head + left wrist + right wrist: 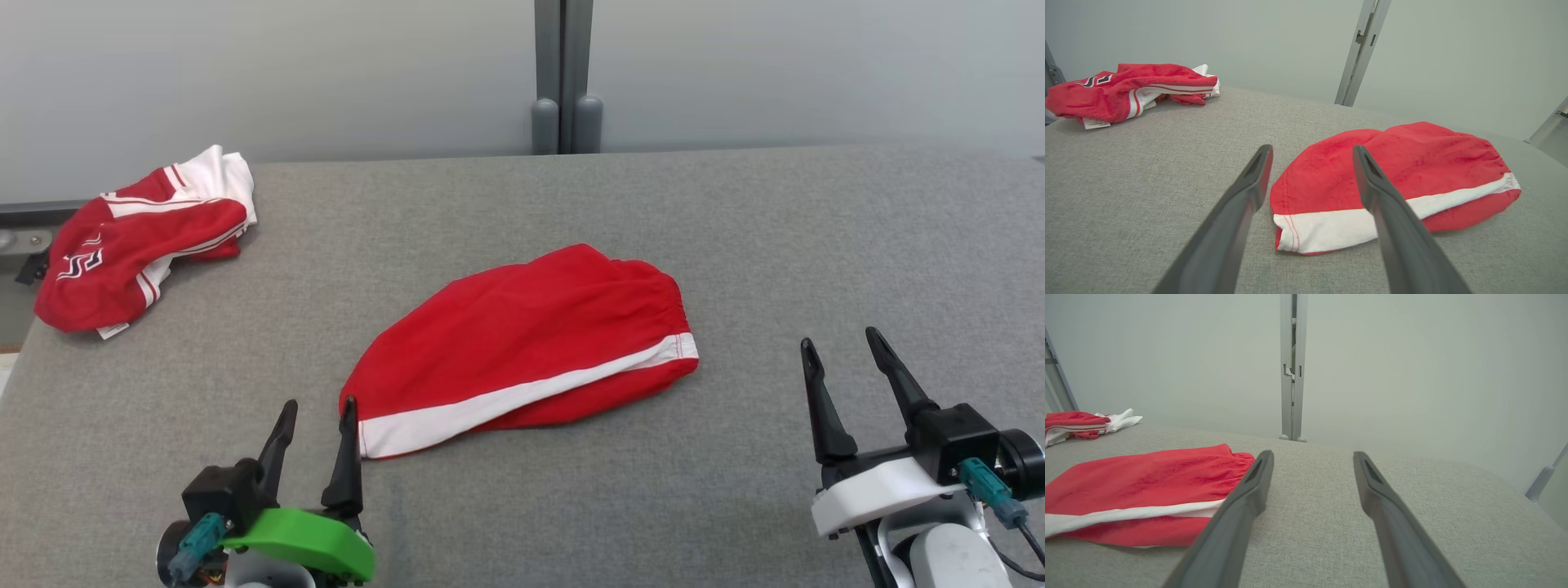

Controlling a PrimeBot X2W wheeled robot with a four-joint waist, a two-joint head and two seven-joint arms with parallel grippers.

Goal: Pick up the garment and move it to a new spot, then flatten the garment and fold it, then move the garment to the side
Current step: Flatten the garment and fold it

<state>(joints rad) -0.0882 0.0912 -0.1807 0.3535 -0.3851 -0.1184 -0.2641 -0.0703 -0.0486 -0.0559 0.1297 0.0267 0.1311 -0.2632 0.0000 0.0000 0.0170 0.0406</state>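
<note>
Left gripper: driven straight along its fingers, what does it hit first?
Unclear, the red garment or something beyond it, such as the back wall: the left gripper, jaws open, faces the garment's near white-banded end, which the left wrist view shows dead ahead. It is raised clear of the table, but its exact height and tilt are unclear, so it might skim over the cloth.

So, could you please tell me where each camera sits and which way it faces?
Head: on the head, facing forward-down at the table; left gripper, right gripper below.
Left wrist: looks along its open fingers at the folded red garment.
Right wrist: looks along its open fingers toward the wall.
Shared: that garment and the crumpled garment.
</note>
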